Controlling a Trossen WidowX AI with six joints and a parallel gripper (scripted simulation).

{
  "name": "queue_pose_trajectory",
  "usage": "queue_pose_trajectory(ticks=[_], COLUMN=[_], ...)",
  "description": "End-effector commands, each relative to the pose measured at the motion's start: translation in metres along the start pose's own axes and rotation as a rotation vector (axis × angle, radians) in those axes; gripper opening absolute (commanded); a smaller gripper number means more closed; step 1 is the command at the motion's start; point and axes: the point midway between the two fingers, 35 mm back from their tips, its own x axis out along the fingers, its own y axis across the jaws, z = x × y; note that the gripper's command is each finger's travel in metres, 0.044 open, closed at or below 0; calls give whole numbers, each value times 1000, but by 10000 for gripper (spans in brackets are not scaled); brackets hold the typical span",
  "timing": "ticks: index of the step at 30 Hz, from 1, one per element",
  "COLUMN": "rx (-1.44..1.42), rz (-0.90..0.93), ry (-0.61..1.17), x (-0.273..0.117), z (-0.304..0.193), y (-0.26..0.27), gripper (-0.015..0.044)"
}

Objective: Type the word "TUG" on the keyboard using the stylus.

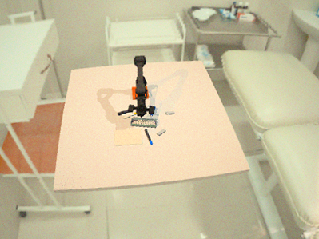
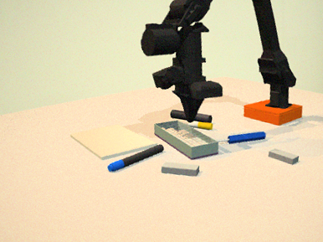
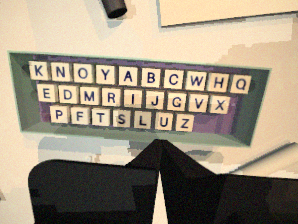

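Note:
The keyboard, lettered keys in a grey-green walled tray [image 1: 144, 127] [image 2: 183, 146] [image 3: 50, 130], lies on the desk. In the wrist view the T key [image 3: 100, 117] and U key [image 3: 163, 121] are in the bottom row, and the G key [image 3: 176, 101] is in the middle row. My gripper [image 1: 141, 115] [image 2: 190, 120] [image 3: 160, 145] is shut with nothing visible between its fingers. Its tips appear over the tray wall below the U key; their exact height is unclear. A black pen with a blue end [image 1: 148, 136] [image 2: 137, 158] lies apart from the gripper. I cannot tell which pen-like thing is the stylus.
A cream pad [image 1: 128, 137] [image 2: 112, 141] [image 3: 225, 11] lies beside the black pen. Two grey blocks [image 1: 161, 132] [image 2: 180, 169] [image 2: 283, 156] lie nearby. A blue-handled tool [image 2: 247, 137], a dark cylinder [image 2: 180, 114] and a yellow-ended tool [image 2: 205, 125] lie around the keyboard.

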Motion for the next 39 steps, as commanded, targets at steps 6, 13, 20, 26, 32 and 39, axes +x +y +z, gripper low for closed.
queue_pose_trajectory(ticks=[6,13,20,26,32,39], rx=[-21,-21,-21,-25,-25,-25], rz=[9,9,9,14,11,11], ry=[-2,-2,-2,-10,-3,-3], x=[-1,-11,-62,-56,-55,-55], z=[-3,-2,-3,-1,-2,-2], y=[54,55,54,55,55,55], gripper=[0,0,0,0,105,0])
